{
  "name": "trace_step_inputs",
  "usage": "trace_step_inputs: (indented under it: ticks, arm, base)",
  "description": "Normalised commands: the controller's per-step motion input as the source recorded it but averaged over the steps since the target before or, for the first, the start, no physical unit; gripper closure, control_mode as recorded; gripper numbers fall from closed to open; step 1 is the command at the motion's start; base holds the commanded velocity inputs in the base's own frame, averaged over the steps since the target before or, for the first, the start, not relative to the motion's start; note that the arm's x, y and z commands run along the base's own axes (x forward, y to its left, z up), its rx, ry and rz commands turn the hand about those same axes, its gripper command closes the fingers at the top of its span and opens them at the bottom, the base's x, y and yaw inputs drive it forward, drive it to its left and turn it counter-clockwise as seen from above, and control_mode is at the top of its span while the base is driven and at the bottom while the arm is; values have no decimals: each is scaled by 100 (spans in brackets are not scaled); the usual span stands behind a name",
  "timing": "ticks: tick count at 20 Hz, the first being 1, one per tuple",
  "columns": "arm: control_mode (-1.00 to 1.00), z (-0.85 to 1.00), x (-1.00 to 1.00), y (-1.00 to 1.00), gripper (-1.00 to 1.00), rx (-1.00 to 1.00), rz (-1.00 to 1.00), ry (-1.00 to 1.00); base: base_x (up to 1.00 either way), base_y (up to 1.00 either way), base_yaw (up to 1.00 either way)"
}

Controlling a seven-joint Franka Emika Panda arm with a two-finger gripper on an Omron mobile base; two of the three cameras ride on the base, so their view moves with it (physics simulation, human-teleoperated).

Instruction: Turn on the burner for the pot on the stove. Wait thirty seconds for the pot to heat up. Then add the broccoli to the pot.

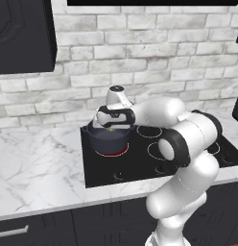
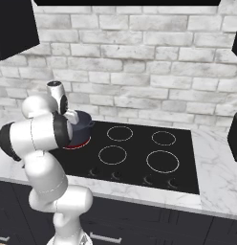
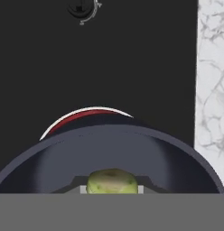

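A white marble countertop [image 1: 39, 158] with grey veining spans the scene beneath a whitewashed brick backsplash [image 2: 139, 62], and dark cabinet fronts [image 1: 58, 223] run below the counter edge, one bearing a pale bar handle [image 1: 10, 232]. Dark upper cabinets [image 1: 22, 36] hang at the upper left, with further dark shapes, possibly more cabinetry, cut off at the right margin [image 2: 233, 136]. Four white rings with nothing standing on them [image 2: 163, 161] are marked in the black glass, and a row of small black knobs [image 2: 115, 175] lies along its front edge.
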Motion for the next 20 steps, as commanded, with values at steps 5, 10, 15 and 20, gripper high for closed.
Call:
trace_step_inputs:
  ticks: [5,10,15,20]
  arm:
    - [-100,-11,1,0,100,0,0,10]
    - [-100,-18,2,0,100,0,0,4]
    - [-100,-20,1,-2,100,0,0,0]
    - [-100,-20,3,0,100,0,0,0]
  base:
    - [0,0,0]
    - [0,0,0]
    - [0,0,0]
    - [0,0,0]
